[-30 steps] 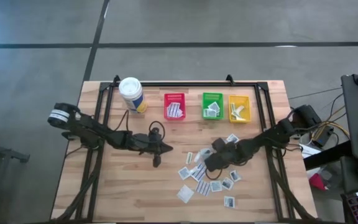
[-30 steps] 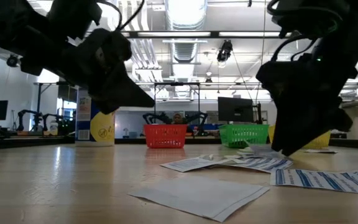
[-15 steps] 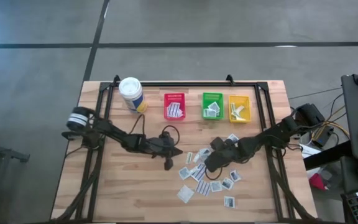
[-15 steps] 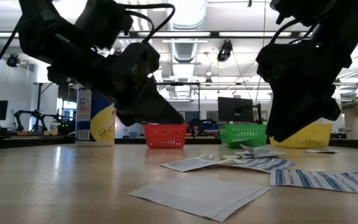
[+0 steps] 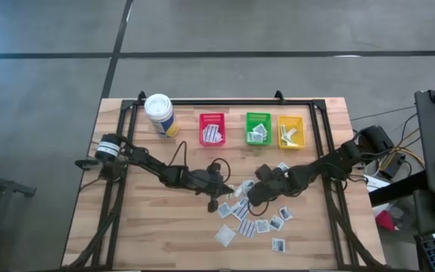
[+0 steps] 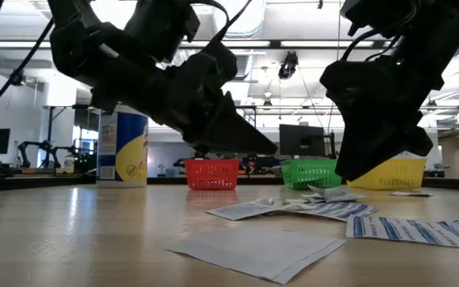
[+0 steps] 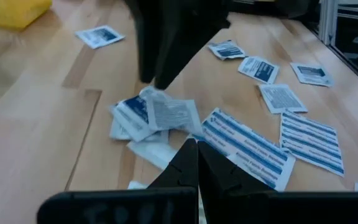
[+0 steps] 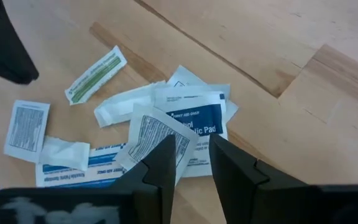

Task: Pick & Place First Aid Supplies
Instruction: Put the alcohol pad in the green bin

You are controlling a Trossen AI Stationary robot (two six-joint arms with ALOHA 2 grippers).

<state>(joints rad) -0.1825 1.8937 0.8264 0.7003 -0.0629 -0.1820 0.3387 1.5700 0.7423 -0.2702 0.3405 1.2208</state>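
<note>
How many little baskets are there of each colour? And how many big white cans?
Red basket: 1
Green basket: 1
Yellow basket: 1
White can with yellow label: 1
Total: 4

Small flat white packets (image 5: 257, 221), some blue-printed, lie scattered and overlapping on the tabletop.
</note>
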